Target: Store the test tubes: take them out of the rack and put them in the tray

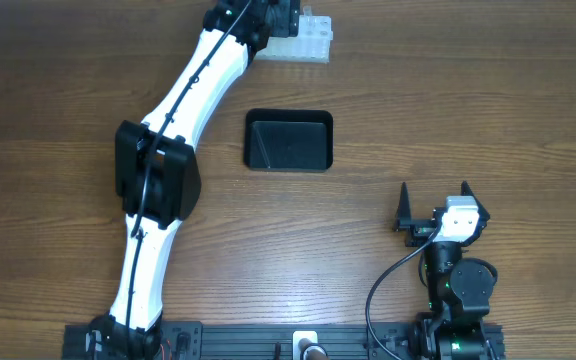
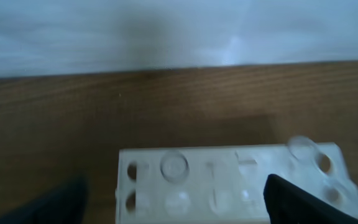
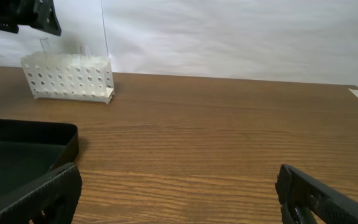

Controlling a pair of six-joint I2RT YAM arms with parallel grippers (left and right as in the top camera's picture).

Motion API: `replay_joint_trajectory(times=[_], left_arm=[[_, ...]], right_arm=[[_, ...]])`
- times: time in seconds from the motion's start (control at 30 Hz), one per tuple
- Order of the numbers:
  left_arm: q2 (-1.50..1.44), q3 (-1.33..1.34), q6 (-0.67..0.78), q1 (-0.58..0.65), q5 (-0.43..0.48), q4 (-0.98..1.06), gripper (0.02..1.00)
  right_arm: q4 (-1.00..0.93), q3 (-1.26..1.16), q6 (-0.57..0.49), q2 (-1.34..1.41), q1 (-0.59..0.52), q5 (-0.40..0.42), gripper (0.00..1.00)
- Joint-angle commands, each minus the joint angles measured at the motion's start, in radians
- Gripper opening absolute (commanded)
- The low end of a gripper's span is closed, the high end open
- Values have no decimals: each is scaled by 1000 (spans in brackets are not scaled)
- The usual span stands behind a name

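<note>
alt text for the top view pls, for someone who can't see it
The left end effector hangs open over the white test tube rack at the far edge of a wooden table. A black tray lies mid-table, and the right end effector sits open near its base.

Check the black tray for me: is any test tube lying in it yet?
Yes, the top view shows the black tray with a test tube lying in it.
</note>
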Motion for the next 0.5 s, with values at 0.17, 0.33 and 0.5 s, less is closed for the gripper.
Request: replay_joint_trajectory(times=[0.17,0.33,0.5], left_arm=[[62,7,30,24,10,101,917],[82,7,30,24,28,129,921],[84,7,35,24,28,130,871]], right_arm=[[-4,-5,6,-9,-7,-12,993],[-4,-5,6,-9,-7,-12,991],[-4,-5,6,-9,-7,-12,991]])
